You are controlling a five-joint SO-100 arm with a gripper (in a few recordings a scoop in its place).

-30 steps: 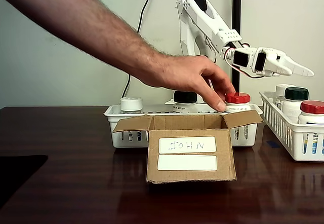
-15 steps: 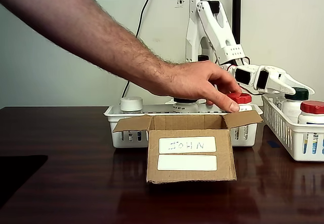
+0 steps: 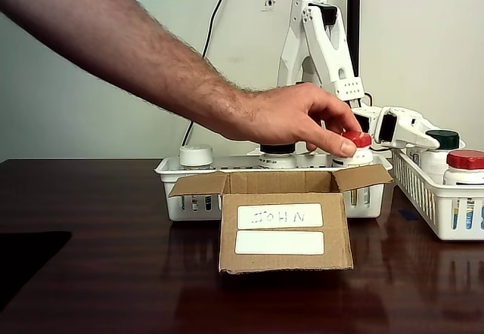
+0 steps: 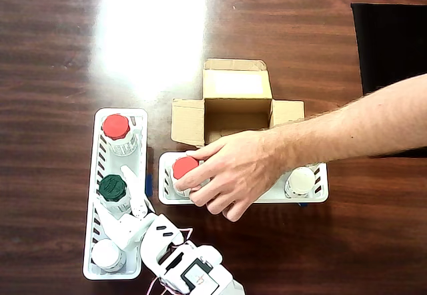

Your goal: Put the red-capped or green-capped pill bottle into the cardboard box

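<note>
The white plastic gripper hangs in the side basket, one finger lying just beside the green-capped pill bottle and its jaws not closed on it, though how far they part I cannot tell. That slotted white basket also holds a red-capped bottle and a white-capped one, while a person's hand pinches the round red cap of another bottle in the middle basket. Just in front of it the corrugated cardboard box stands open with flaps spread on the glossy dark wooden table, a plain pale wall behind.
</note>
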